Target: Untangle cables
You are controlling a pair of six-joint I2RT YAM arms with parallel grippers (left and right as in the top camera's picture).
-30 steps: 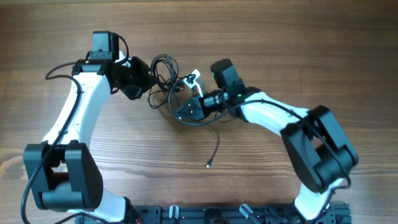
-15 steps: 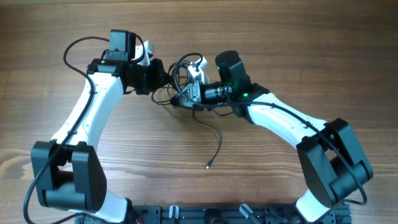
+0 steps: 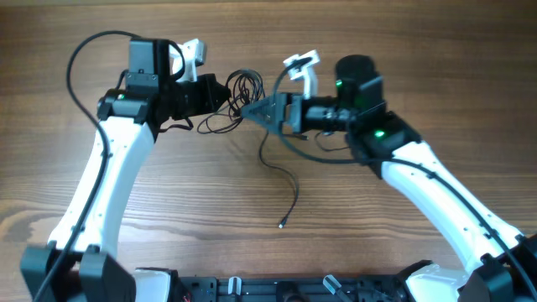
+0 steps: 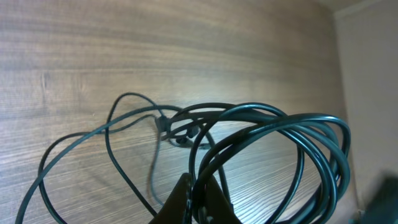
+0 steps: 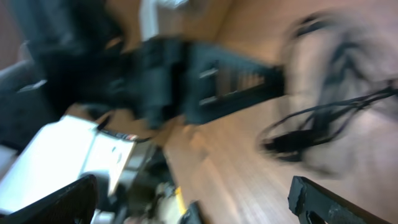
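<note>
Cables (image 3: 239,91): bundle hangs between both grippers, upper-centre of table (image 3: 403,33); one tail trails to plug end (image 3: 281,223). L wrist view alone shows left gripper (image 3: 220,94) fingers (image 4: 216,202) pinched on strands. Right gripper (image 3: 250,110) at bundle; R wrist view blurred, gripper open. Vs 0.5 s ago: arms higher, plug end unmoved.

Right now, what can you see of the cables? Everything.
The cables are thin, black and glossy, rubber-like, bunched in a tangle between the two grippers. Several turns form a tight coil; looser loops sag toward the table. One strand trails toward the near edge and ends in a small plug on the wood. The left gripper pinches strands by the coil; the right gripper tip meets the tangle, jaws open.
</note>
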